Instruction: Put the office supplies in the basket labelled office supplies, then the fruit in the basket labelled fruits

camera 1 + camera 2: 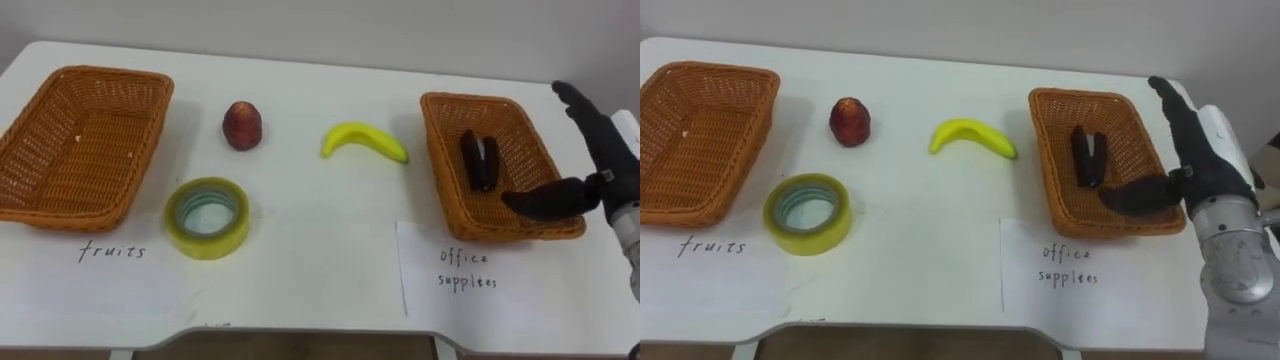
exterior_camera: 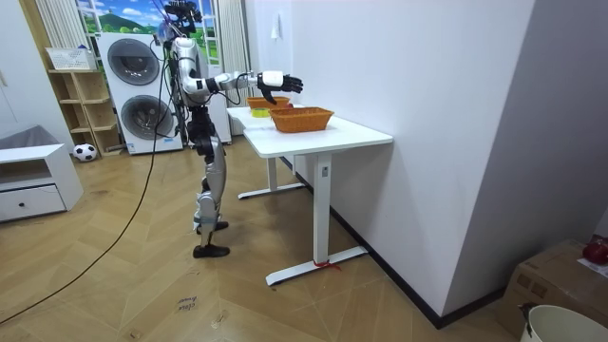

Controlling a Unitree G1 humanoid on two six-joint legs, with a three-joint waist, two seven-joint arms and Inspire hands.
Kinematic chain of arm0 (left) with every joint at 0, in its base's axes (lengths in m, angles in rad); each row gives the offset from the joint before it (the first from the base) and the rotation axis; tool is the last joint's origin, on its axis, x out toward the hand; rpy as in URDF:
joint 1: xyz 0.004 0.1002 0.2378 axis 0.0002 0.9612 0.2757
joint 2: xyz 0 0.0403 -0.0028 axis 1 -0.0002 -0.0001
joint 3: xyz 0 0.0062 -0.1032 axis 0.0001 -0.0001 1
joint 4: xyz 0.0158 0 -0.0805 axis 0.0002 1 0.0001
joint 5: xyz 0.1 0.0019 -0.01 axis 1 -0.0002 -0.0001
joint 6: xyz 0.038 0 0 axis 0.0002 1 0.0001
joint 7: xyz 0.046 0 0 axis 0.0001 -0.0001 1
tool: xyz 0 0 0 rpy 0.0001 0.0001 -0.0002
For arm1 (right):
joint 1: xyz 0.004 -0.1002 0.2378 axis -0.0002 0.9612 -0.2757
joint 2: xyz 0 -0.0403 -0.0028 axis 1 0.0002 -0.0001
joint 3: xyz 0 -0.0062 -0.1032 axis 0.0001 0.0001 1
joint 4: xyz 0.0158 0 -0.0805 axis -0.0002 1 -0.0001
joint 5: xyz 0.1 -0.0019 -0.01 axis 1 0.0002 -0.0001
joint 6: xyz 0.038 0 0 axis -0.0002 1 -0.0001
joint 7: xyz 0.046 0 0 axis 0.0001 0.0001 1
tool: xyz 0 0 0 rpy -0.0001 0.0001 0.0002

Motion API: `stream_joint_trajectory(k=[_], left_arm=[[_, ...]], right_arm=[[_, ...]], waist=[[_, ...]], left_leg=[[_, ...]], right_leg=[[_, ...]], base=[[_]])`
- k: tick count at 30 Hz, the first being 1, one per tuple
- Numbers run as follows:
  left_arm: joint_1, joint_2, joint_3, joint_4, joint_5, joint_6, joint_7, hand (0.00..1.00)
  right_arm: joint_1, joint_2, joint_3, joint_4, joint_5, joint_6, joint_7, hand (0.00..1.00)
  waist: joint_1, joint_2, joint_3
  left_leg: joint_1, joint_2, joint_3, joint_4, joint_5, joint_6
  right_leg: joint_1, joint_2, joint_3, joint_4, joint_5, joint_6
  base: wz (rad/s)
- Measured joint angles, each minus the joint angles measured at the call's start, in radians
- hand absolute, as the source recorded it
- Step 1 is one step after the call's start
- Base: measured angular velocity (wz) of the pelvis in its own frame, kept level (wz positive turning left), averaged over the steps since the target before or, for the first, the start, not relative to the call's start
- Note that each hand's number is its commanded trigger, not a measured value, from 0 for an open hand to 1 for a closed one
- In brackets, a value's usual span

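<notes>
Right hand (image 1: pixel 600 150), fingers wide, empty; thumb hides right basket (image 1: pixel 432 150) rim. Left basket (image 1: pixel 100 72) cut off. One stapler (image 1: pixel 479 160), banana (image 1: pixel 362 140), apple (image 1: pixel 242 125), tape (image 1: pixel 206 243).

We list left basket (image 1: pixel 40 150) at tabletop's (image 1: pixel 320 270) left edge, right basket (image 1: pixel 436 160) with stapler (image 1: pixel 479 160) at right edge, apple (image 1: pixel 243 125), banana (image 1: pixel 362 140), tape (image 1: pixel 207 243) between.

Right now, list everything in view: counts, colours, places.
woven wicker basket: two, tan, table's left and right ends
black stapler: one, inside the right basket
red round fruit: one, between the baskets, nearer the left
curved banana: one, yellow, left of the right basket
roll of tape: one, yellow-green, flat, in front of the fruit
handwritten label: two, one before each basket
table: one, white
stacked washing machines: two, white, behind the robot
right hand: one, dark, fingers open, at the right basket's outer rim
</notes>
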Motion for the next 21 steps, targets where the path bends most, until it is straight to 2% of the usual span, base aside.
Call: stream_joint_trajectory(k=[4, 10, 13, 16, 19, 21], left_arm=[[-0.017, 0.000, -0.005, 0.000, 0.000, -0.017, 0.011, 0.00], [-0.008, -0.001, -0.002, 0.000, 0.000, -0.019, 0.022, 0.00], [0.004, -0.001, -0.003, 0.000, -0.001, -0.019, 0.045, 0.00], [0.014, -0.004, -0.007, 0.000, 0.000, -0.014, 0.060, 0.00], [0.018, -0.008, -0.026, 0.001, 0.001, -0.008, 0.060, 0.00], [0.024, -0.012, -0.037, 0.001, 0.004, -0.006, 0.057, 0.00]], right_arm=[[-0.019, -0.001, 0.028, -0.027, 0.064, -0.004, -0.002, 0.00], [-0.078, 0.001, 0.042, -0.033, 0.115, -0.006, -0.003, 0.00], [-0.088, 0.001, 0.043, -0.050, 0.138, -0.006, -0.014, 0.00], [-0.089, 0.008, 0.072, -0.051, 0.158, -0.006, -0.039, 0.00], [-0.091, 0.012, 0.120, -0.051, 0.163, -0.005, -0.042, 0.00], [-0.103, 0.034, 0.149, -0.051, 0.153, -0.005, -0.041, 0.00]], waist=[[0.026, 0.001, -0.0009], [0.033, 0.006, 0.0018], [0.033, 0.009, 0.0000], [0.053, 0.014, -0.0018], [0.073, 0.022, 0.0013], [0.088, 0.023, 0.0015]], left_leg=[[0.006, 0.000, 0.003, -0.004, 0.000, 0.000], [0.003, -0.001, 0.002, -0.005, 0.000, 0.000], [-0.008, -0.002, -0.015, -0.004, 0.000, 0.000], [-0.008, -0.002, -0.024, -0.003, 0.000, 0.000], [-0.010, -0.006, -0.034, 0.000, 0.001, 0.000], [-0.011, -0.007, -0.036, 0.000, 0.001, 0.001]], right_leg=[[0.002, 0.000, -0.003, 0.000, 0.000, 0.000], [0.002, -0.002, -0.007, -0.001, 0.000, 0.000], [0.002, -0.002, -0.028, -0.001, 0.000, 0.000], [0.003, -0.002, -0.031, -0.001, 0.000, 0.000], [0.011, -0.006, -0.057, -0.001, 0.000, 0.000], [0.014, -0.008, -0.065, -0.001, 0.000, 0.000]], base=[[0.00], [0.02], [0.17], [0.07], [0.11], [0.13]])
